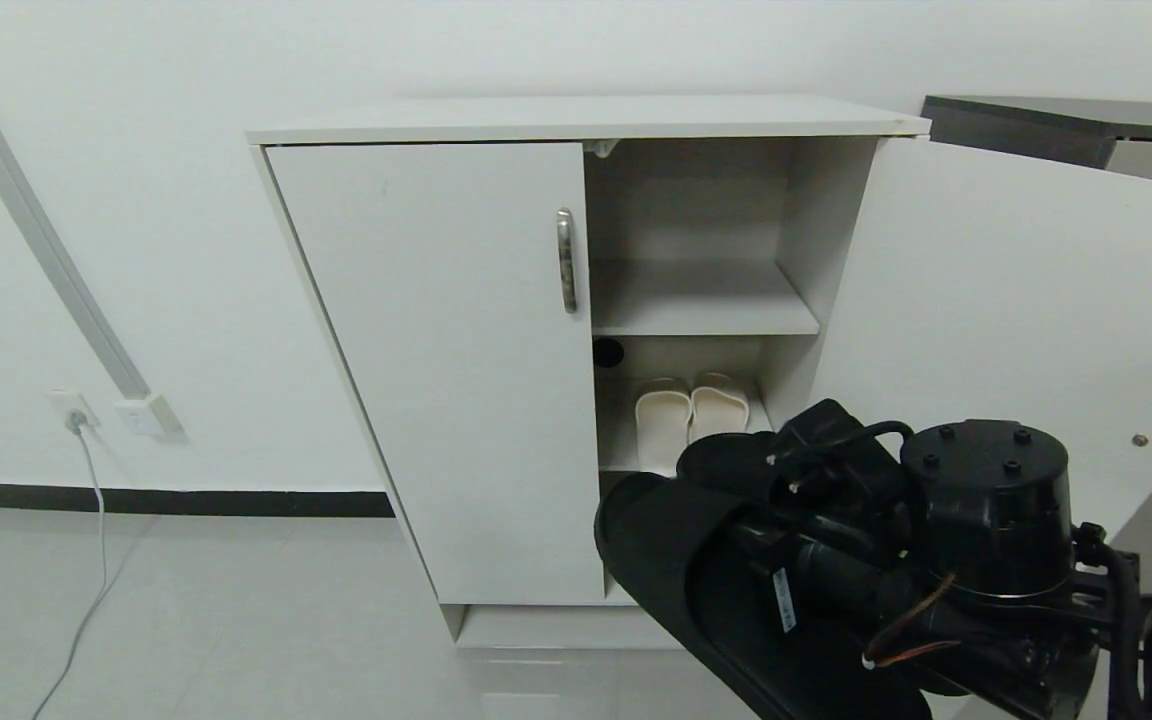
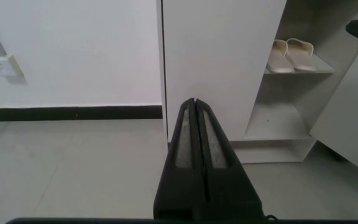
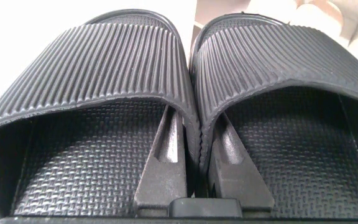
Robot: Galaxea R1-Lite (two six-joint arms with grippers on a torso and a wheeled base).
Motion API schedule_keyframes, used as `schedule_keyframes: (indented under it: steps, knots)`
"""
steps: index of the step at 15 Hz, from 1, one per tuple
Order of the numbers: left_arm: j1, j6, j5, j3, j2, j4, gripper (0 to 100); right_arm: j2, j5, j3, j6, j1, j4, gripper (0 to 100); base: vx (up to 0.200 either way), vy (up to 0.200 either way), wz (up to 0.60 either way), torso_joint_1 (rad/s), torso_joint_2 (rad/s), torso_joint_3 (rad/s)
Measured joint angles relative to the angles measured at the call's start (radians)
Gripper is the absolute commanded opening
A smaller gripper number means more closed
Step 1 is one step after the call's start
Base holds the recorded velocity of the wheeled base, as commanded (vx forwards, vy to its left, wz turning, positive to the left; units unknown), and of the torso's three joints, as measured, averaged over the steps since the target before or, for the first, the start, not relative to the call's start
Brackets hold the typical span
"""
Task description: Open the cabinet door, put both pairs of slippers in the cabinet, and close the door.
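Right gripper is clamping the black slippers by their touching inner walls; white slippers are sitting ahead of it in the cabinet. Left gripper is hanging pressed together, empty.

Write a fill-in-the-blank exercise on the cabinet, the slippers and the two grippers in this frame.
The slippers clamped in the right gripper are ___ in colour. The white slippers lie ___ the cabinet, on a shelf. The cabinet's right door stands ___. The left gripper is shut and holds ___.
Missing words: black; inside; open; nothing.
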Motion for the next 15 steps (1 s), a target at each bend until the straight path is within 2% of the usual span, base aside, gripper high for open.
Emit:
schedule_keyframes:
  steps: [5, 7, 9, 11, 13, 15]
  knots:
    - [0.001, 0.001, -0.001, 0.0, 0.0, 0.0, 0, 0.015, 0.002, 0.001, 0.0, 0.006, -0.006, 0, 0.0, 0.0, 0.0, 0.0, 0.0, 0.0]
    - [0.0, 0.002, -0.001, 0.0, 0.0, 0.0, 0, 0.044, -0.01, -0.018, 0.0, 0.007, -0.066, 0, 0.0, 0.0, 0.0, 0.0, 0.0, 0.0]
    - [0.0, 0.002, -0.001, 0.0, 0.0, 0.0, 0, 0.102, -0.098, -0.08, 0.013, 0.01, -0.121, 0, 0.0, 0.0, 0.0, 0.0, 0.0, 0.0]
    - [0.0, 0.002, -0.001, 0.0, 0.0, 0.0, 0, 0.194, -0.23, -0.208, 0.052, 0.02, -0.121, 0, 0.0, 0.0, 0.0, 0.0, 0.0, 0.0]
    - [0.0, 0.002, -0.001, 0.0, 0.0, 0.0, 0, 0.287, -0.361, -0.364, 0.108, 0.024, -0.047, 0, 0.0, 0.0, 0.0, 0.0, 0.0, 0.0]
    - [0.001, 0.002, -0.001, 0.0, 0.0, 0.0, 0, 0.351, -0.456, -0.507, 0.172, 0.029, 0.114, 0, 0.0, 0.0, 0.0, 0.0, 0.0, 0.0]
